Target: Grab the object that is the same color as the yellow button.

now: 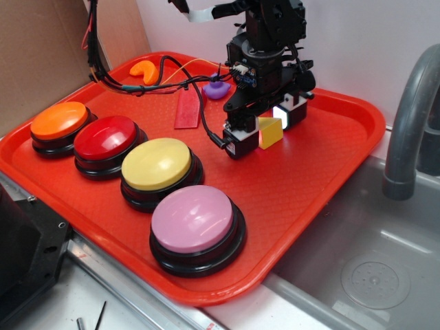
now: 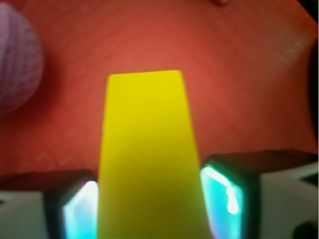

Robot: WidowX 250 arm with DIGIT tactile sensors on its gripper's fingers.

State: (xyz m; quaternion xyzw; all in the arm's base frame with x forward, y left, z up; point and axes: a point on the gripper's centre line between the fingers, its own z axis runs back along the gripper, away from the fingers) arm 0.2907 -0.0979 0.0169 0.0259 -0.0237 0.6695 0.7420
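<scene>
— How many buttons do you count?

— Four domed ones on black bases: orange [image 1: 60, 119], red [image 1: 105, 137], the yellow button [image 1: 156, 163] and pink [image 1: 192, 218], in a row on the textured red tray [image 1: 330, 165].

— And the loose pieces?

— A flat red rectangle [image 1: 188, 110], an orange crescent [image 1: 146, 71], a purple piece [image 1: 218, 90].

— Your claw?

— My claw [image 1: 269, 130] pinches the yellow wedge [image 1: 270, 132], smooth and flat-faced, between its fingers [image 2: 75, 211], over the tray's middle.

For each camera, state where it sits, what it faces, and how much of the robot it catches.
Exterior: off the tray's front corner, looking down at the buttons, arm and gripper.
Wrist: on the gripper, looking down past its fingers at the tray.
Shared: the yellow wedge between the fingers.
</scene>
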